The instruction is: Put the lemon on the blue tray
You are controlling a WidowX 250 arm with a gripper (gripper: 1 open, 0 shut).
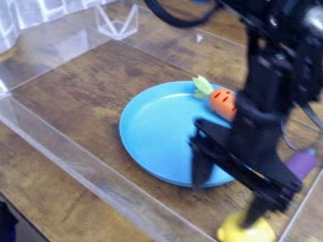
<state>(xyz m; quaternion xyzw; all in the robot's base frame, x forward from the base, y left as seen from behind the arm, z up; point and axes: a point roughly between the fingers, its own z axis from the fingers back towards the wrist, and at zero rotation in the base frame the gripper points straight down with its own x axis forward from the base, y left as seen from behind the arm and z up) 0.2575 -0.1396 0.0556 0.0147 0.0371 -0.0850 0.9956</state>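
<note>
yellow and glossy, the lemon (244,230) lies on the wooden table (76,104) at the bottom edge of the view, off the blue tray (158,132) and just beyond its near right rim. most of the lemon shows below the gripper (237,187), but its long axis and the way it points cannot be told. the gripper points down with its jaws spread wide and nothing between them; one finger hangs over the tray's near right rim, the other reaches down to the lemon, and contact cannot be confirmed. the carrot (217,96) lies on the tray's far right part, green top toward the far left. the eggplant (303,161) lies right of the tray, mostly hidden by the arm.
</note>
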